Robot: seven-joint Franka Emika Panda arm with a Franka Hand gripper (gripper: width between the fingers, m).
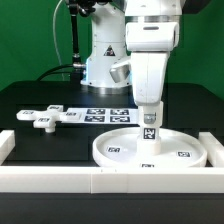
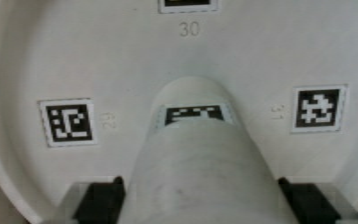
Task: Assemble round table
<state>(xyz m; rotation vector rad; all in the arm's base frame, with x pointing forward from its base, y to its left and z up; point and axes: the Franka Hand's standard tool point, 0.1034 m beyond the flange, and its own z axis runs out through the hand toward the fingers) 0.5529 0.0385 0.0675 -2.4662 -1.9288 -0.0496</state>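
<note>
Exterior view: a black worktop (image 1: 200,115) stands before a green backdrop (image 1: 30,40), fenced by white barrier bars (image 1: 100,182). One round disc (image 1: 120,138) lies flat by the front bar. One post (image 1: 150,130) stands upright over its middle, clamped in the gripper (image 1: 150,112) (contact with the disc cannot be told). One foot piece (image 1: 40,118) lies apart toward the exterior view's left, beside one marker board (image 1: 105,113).

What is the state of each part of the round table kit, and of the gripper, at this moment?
gripper: shut on the post.
post: upright, held, lower end over the middle of the round disc; seated or not, I cannot tell.
round disc: lying flat, rim up.
foot piece: lying flat, apart from the round disc, not attached.
</note>
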